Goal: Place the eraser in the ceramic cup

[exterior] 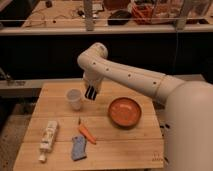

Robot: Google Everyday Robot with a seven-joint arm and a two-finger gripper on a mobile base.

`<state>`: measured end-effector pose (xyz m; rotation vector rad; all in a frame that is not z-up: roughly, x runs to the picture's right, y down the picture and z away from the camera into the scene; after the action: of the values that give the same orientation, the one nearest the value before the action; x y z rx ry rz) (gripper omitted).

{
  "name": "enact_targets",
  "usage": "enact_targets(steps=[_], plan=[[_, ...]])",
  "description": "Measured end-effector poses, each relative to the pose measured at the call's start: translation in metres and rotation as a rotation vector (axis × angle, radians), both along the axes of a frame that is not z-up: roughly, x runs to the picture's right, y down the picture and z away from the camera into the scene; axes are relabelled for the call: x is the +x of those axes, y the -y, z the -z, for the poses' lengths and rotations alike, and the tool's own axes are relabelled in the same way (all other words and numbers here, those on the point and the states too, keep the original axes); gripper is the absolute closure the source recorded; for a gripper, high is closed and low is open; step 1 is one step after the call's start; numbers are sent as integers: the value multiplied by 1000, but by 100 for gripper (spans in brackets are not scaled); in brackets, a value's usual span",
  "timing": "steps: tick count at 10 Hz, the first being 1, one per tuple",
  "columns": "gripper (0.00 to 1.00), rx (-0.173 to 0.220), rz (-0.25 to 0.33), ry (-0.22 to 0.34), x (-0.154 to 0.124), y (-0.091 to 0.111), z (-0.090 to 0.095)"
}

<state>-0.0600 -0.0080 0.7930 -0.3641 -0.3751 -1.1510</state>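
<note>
While a white tube [48,137] lies by the worktop's [60,90] left edge, I see the ceramic cup [75,99] left of centre. My gripper [91,93] hangs just beside it, fingers shut on the eraser [91,92]; I judge only the drop remains.

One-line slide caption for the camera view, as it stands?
Shut hand hovers beside pale ceramic cup on wooden table, near round orange bowl.
</note>
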Motion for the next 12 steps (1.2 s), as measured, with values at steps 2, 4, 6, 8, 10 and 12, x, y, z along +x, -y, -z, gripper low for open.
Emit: enact_targets(steps=[2,4,6,8,10,12], plan=[[100,-2,17,20,-21,2,-1],[100,1,32,28,-30,4,-3],[100,3,44,35,-37,5,-5],[100,1,49,42,-46,4,-6],[100,2,55,46,-49,5,-7],[100,2,61,51,-52,5,-9]])
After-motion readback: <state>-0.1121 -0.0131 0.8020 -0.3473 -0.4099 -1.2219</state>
